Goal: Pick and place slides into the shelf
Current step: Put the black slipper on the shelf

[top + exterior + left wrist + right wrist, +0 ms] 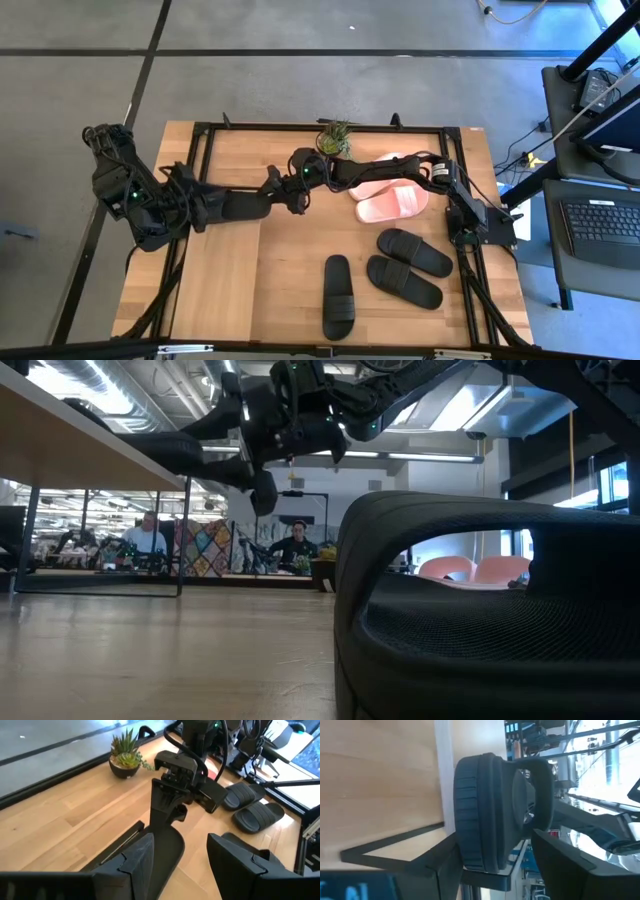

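We see the right end effector (292, 185) clamped on a black slide (485, 810), held level below the spread fingers of the left end effector (195, 865). A potted plant (335, 138) stands just behind; pink slides (392, 200) lie beside them.

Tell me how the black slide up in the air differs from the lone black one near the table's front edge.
The raised black slide is off the table, the lone black slide flat on it. The right gripper clamps the raised one; nothing touches the lone one. Both are black.

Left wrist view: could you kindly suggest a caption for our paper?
Right gripper holds a black slide below the open left jaws; plant and two slides beyond.
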Motion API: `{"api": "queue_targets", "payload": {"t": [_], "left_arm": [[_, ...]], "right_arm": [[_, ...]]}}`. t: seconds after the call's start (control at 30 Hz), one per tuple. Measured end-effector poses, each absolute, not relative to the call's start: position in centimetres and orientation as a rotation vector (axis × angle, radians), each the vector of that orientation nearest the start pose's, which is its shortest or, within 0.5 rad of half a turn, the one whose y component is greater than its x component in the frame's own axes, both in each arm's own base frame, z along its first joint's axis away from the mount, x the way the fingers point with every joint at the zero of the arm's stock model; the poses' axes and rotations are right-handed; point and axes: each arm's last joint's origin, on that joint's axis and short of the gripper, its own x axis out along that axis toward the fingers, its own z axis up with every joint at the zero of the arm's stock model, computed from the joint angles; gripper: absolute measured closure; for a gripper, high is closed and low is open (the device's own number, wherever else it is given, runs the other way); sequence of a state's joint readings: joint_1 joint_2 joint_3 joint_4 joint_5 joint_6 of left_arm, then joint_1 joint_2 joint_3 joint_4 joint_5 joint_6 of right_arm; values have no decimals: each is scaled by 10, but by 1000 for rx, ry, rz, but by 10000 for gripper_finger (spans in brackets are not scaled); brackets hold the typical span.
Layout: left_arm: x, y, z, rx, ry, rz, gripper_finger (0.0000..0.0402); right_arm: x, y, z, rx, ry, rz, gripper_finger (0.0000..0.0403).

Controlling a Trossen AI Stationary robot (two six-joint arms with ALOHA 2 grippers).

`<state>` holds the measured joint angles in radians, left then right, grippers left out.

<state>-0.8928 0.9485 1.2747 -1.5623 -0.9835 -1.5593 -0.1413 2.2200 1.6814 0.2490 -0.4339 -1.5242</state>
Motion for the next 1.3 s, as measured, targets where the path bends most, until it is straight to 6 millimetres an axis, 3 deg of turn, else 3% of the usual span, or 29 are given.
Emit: {"api": "queue_targets", "payload": {"t": [0.23, 0.6, 1.3], "left_arm": [[86, -68, 374, -498, 458, 549, 227], [86, -68, 374, -498, 458, 549, 227], [86, -68, 374, -498, 458, 549, 227]], "right_arm": [[505, -60, 206, -1392, 61, 493, 177], [503, -60, 217, -1399, 54, 464, 177], [502, -61, 213, -1406, 141, 442, 177]]}}
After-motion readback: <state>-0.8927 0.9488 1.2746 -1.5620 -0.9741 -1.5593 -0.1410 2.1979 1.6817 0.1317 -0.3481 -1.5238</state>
